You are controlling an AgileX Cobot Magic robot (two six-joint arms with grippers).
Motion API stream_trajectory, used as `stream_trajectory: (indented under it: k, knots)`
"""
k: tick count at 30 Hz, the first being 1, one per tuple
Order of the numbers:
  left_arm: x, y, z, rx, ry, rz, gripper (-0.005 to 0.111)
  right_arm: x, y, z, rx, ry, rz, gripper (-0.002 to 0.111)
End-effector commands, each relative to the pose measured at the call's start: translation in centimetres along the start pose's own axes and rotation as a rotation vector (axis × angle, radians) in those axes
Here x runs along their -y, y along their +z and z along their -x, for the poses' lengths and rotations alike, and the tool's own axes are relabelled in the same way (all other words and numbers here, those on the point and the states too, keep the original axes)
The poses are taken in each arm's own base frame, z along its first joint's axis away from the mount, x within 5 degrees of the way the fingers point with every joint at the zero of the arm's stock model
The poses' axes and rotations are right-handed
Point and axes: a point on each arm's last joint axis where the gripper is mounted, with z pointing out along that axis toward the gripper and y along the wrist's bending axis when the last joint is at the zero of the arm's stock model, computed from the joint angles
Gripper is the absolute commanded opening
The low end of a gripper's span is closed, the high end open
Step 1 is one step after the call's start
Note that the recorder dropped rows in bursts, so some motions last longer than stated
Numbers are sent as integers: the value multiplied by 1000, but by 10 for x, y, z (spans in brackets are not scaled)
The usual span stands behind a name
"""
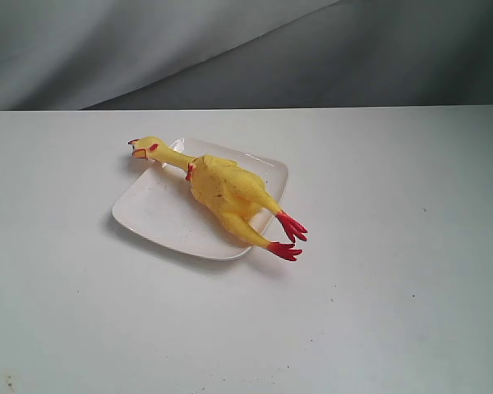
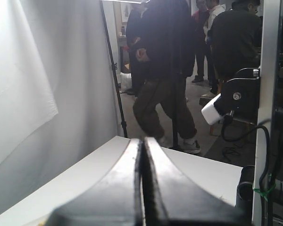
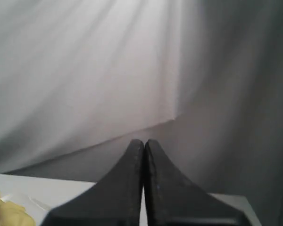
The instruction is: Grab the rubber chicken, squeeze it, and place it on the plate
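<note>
exterior / rubber chicken (image 1: 226, 190): I see it lying flat and diagonal on the plate (image 1: 152, 212), body on the white.
exterior / chicken head: past the plate's far rim, beak pointing away from the body.
exterior / chicken feet: both red feet stick out over the near rim, above the bare surface (image 1: 378, 271).
exterior / plate: flat on the surface, grey cloth (image 1: 230, 49) hanging behind the far edge.
left wrist / left pincer (image 2: 143, 139): fingers together, pressed tip to tip along their whole length, clamped on nothing I can see.
left wrist / ahead of the tips: white surface runs out to its edge just beyond the left pincer.
left wrist / farther ahead: people (image 2: 165, 70) standing on the floor, well apart from the pincer, and a thin dark stand pole (image 2: 114, 75).
left wrist / to the side of the tips: white drape (image 2: 23, 94) on one side, a white-capped device (image 2: 217, 108) on a black mount on the other.
right wrist / right pincer (image 3: 144, 141): fingers together, one thin seam between them.
right wrist / chicken: a yellow patch shows low beside the base of the right pincer's fingers, apart from them, blurred.
right wrist / plate: I read the pale edge just beside that yellow patch as its rim, not sure.
right wrist / ahead of the tips: grey folded cloth fills the view past the surface edge.
</note>
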Motion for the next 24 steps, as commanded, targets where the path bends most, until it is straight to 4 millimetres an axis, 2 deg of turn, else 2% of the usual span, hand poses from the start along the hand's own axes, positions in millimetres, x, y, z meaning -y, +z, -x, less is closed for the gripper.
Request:
stream_trajectory:
  k: [1,8,10,15,24]
  knots:
    - [0,0,0,5,-11,-6,0,5,0,-10,-96,-55,-120,0]
    - [0,0,0,5,-11,-6,0,5,2,-13,-100,-71,-144,0]
    - [0,0,0,5,-11,-6,0,6,7,-23,-110,-54,-143,0]
    - [0,0,0,5,-11,-6,0,6,21,-61,-153,10,-139,0]
    - [0,0,0,5,-11,-6,0,6,33,-115,-197,17,-132,0]
